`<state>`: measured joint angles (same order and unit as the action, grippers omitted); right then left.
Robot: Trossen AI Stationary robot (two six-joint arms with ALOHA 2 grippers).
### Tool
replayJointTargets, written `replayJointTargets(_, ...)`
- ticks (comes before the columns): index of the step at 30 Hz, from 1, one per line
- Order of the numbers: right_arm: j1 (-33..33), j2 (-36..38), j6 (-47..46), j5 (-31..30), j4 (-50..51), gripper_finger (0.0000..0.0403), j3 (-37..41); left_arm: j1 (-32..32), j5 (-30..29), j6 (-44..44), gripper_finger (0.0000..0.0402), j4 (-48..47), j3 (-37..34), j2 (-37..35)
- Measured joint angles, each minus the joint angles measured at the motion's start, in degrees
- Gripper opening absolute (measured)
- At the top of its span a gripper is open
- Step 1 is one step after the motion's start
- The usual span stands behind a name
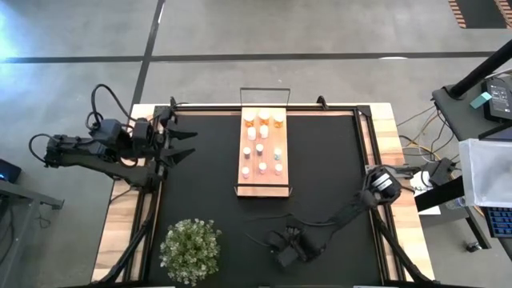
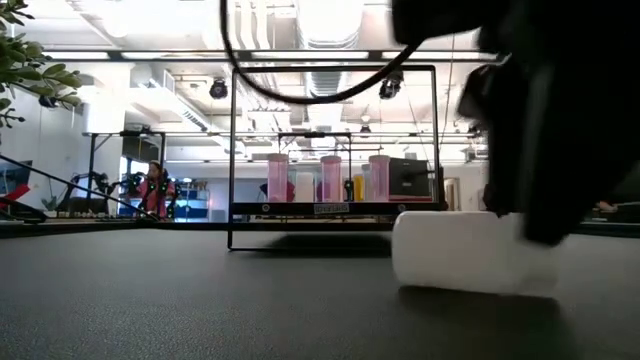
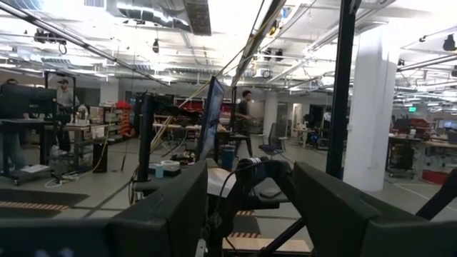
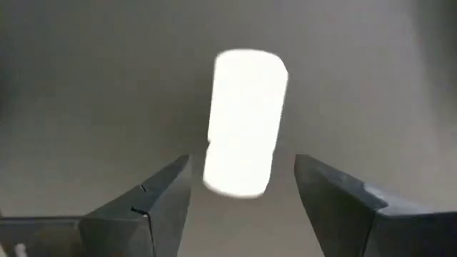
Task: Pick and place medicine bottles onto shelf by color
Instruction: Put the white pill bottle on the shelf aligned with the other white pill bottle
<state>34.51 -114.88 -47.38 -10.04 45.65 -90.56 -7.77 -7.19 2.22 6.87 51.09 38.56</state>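
A white medicine bottle (image 4: pixel 244 121) lies on its side on the black mat (image 1: pixel 320 176) near the table's front edge. My right gripper (image 4: pixel 243 164) hangs over it, slanting down, open, one finger on either side of the bottle's near end with a gap showing on both sides. In the low view the bottle (image 2: pixel 465 250) rests on its long side, and the dark gripper stands in front of its right end. The shelf (image 1: pixel 264 186) stands at the far middle with several orange, white, pink and bluish bottles (image 1: pixel 262 148) upright on it. My left gripper (image 1: pixel 182 144) waits open, raised at the table's far left.
A potted green plant (image 1: pixel 190 250) stands at the front left of the mat, left of my right gripper (image 1: pixel 282 250). The shelf's thin black frame (image 2: pixel 232 160) rises above its board. Bare mat lies between the shelf and the white bottle.
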Motion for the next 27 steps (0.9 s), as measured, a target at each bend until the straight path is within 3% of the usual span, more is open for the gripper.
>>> replayJointTargets(5, 1.66, 2.44, -2.75, -0.36, 4.29, 0.0235, 0.00, 0.00, -0.08, 0.09, 0.0192, 0.00, 0.00, 0.67)
replayJointTargets(15, 0.80, 2.67, -7.68, -1.85, -1.95, 0.0244, 0.01, 0.00, -0.44, 0.33, 0.0192, 0.05, 0.00, 2.78)
replayJointTargets(18, -0.22, 2.70, -23.19, -1.94, -0.62, 0.0244, 0.02, 0.00, -0.49, 0.35, 0.0192, 0.05, 0.00, 3.13)
replayJointTargets(24, 0.40, 2.93, -68.84, -1.24, -0.89, 0.0237, 0.04, 0.00, -0.58, 0.31, 0.0192, 0.08, 0.00, 2.87)
replayJointTargets(27, 1.57, 2.39, -80.17, -0.69, -1.03, 0.0234, 0.04, 0.00, -0.58, -1.55, 0.0192, 0.03, 0.00, 2.16)
